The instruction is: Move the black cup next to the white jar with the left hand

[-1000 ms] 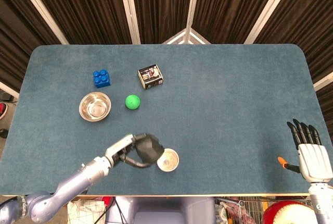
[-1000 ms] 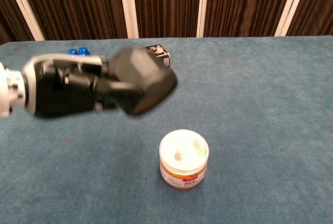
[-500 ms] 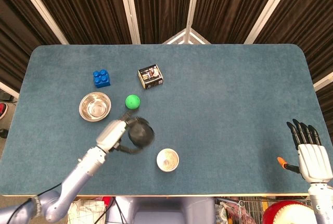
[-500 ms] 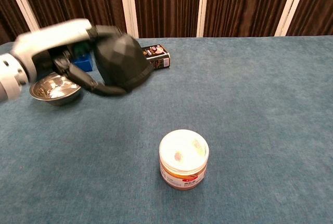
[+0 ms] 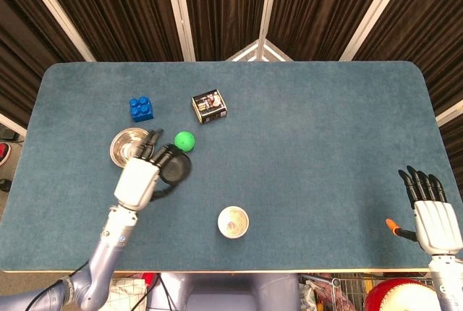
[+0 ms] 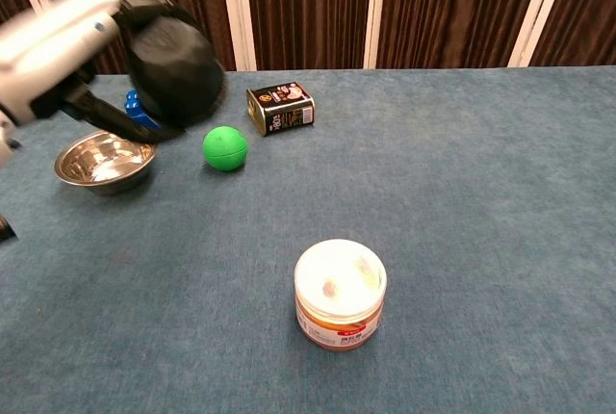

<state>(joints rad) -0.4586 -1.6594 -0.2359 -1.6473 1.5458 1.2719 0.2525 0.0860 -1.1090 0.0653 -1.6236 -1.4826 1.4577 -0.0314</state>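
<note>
My left hand [image 5: 139,179] holds the black cup [image 5: 174,167] in the air, between the steel bowl and the green ball in the head view. In the chest view the black cup [image 6: 173,69] is high at the upper left, gripped by the left hand [image 6: 58,48], well away from the jar. The white jar [image 5: 233,222] with an orange label stands near the table's front edge, seen close up in the chest view as the white jar [image 6: 340,294]. My right hand [image 5: 432,210] is at the front right corner, fingers straight and apart, holding nothing.
A steel bowl [image 5: 127,147], a green ball [image 5: 184,141], a blue brick [image 5: 142,108] and a small dark box [image 5: 209,105] lie on the left half of the blue table [image 5: 325,130]. The right hand's thumb is orange-tipped.
The left hand has carried the black cup away from the jar, back toward the bowl and green ball. The jar and the right hand have not moved.
</note>
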